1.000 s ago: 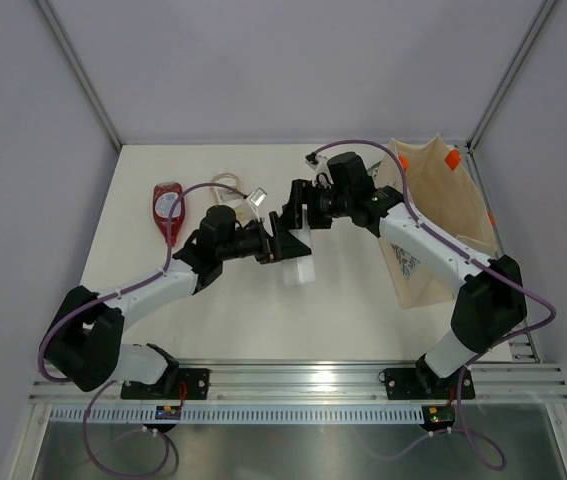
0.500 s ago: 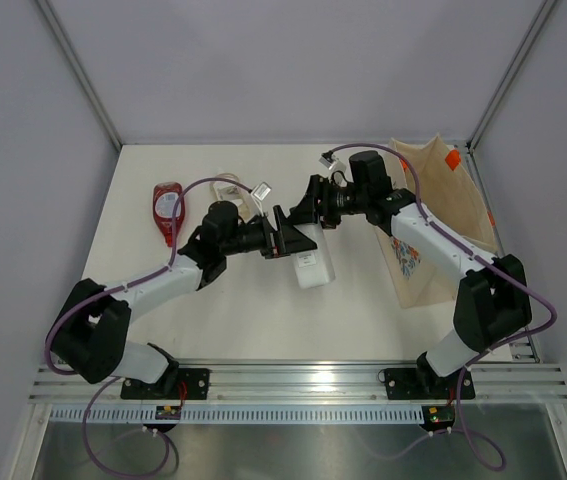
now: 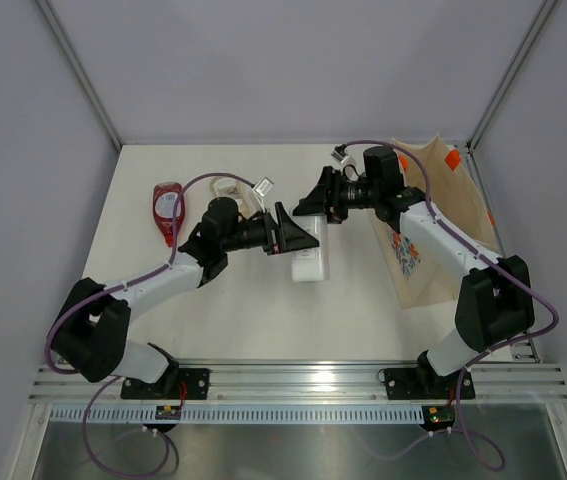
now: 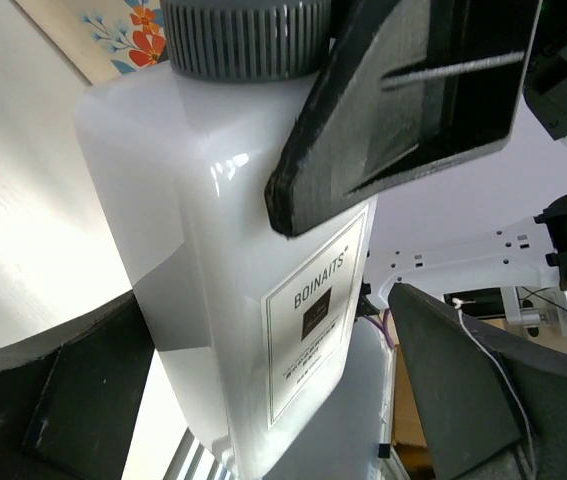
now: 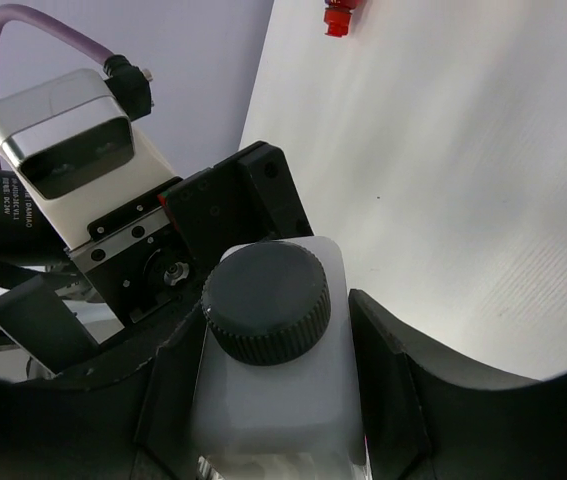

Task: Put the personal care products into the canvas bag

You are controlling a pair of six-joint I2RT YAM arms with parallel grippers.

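A white bottle (image 3: 310,262) with a dark grey cap (image 5: 266,300) hangs between the two grippers at mid-table. My right gripper (image 3: 315,208) is shut on its shoulders just below the cap, a finger pressed on each side (image 5: 273,330). My left gripper (image 3: 301,238) is open around the bottle's (image 4: 233,250) lower half, its fingers (image 4: 473,390) standing off it. The canvas bag (image 3: 443,215) stands at the right, its floral print (image 4: 128,25) behind the bottle. A red bottle (image 3: 168,208) and a clear bottle (image 3: 231,187) lie at the left rear.
Grey enclosure walls close in the table on three sides. An aluminium rail (image 3: 303,380) runs along the near edge. The red bottle's cap (image 5: 339,17) lies on the white tabletop beyond the grippers. Purple cables loop over both arms.
My left gripper has opened wide and let go of the white bottle. My right gripper has closed on the bottle's top, and both grippers shifted a little to the right.
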